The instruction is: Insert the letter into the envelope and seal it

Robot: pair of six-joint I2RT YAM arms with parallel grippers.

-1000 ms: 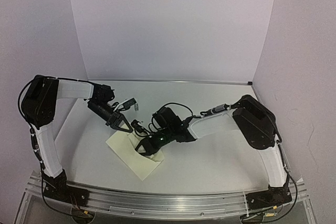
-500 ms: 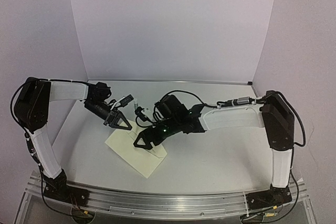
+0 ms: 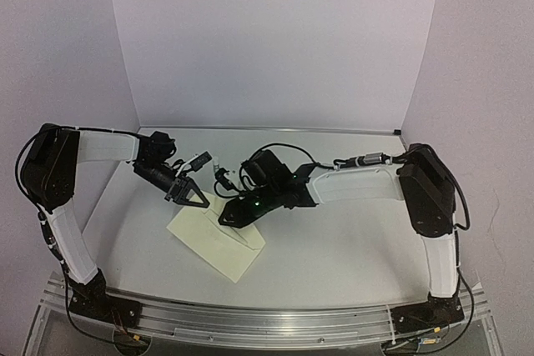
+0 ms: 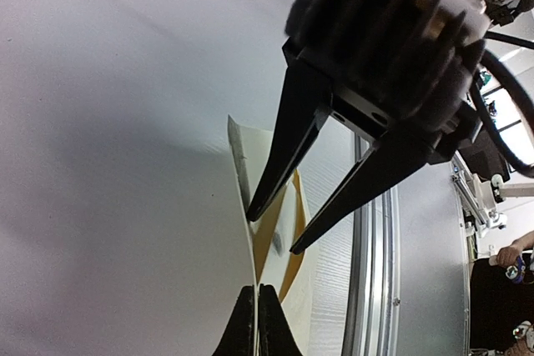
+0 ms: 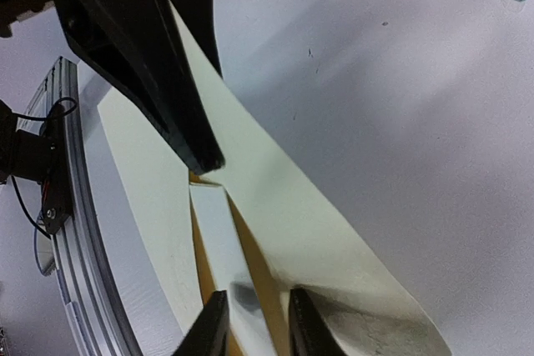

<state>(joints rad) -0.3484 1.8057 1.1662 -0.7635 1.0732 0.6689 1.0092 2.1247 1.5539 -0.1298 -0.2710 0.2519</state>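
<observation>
Top view: the envelope is held up off the worktop, near the front left and skewed. Both arms reach in over its far end. The left hand sits at the far edge of the envelope and the right hand is just beside it, over the same end. No loose sheet lies on the worktop.

Left wrist view: the left hand is clenched on a thin cream edge of the envelope, holding that edge up off the surface. In the opened mouth the letter shows only as tan strips; its border and print cannot be read. The right hand points down into that mouth with its fingers a little apart.

Right wrist view: the right hand has a narrow gap between its fingers, with a pale strip running into the gap. It is not pinching that strip. The letter shows as tan bands inside the envelope, whose cream flap rises under the left hand. An aluminium rail runs along the left.
</observation>
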